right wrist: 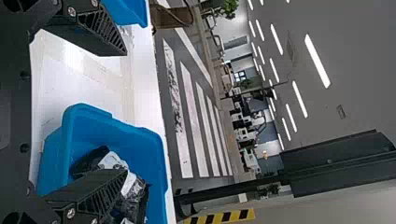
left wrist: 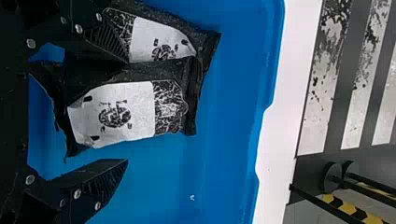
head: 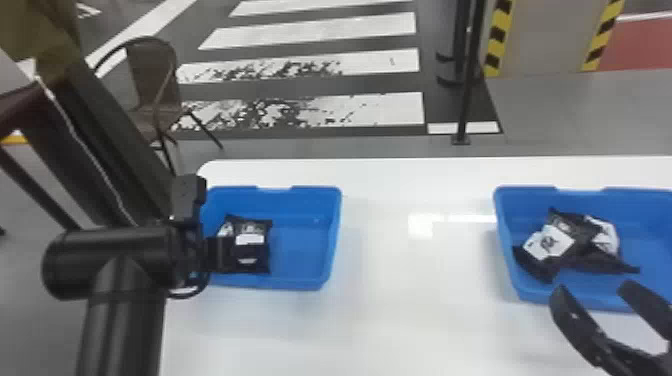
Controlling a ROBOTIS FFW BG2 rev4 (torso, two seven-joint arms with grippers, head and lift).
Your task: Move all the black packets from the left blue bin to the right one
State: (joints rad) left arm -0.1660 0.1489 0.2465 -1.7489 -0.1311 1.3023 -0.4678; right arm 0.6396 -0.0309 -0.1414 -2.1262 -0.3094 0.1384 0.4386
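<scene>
- Left claw point(left wrist: 127, 111) apart over black packet point(left wrist: 112, 112); depth hard to judge.
- Center on it, avoid pinching neighbouring packet point(left wrist: 161, 39), then close.
- Right claw point(head: 591, 286) apart near right bin point(head: 645, 206).

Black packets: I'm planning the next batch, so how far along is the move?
Partly done, it seems: some packets lie in the right bin. Nothing looks in hand: left gripper and right gripper are open. Left to move: two visible packets in the left bin.

The left bin point(head: 305, 215) and the right bin point(head: 645, 215) stand on the table point(head: 410, 310), packets point(head: 252, 255) lying in both.
</scene>
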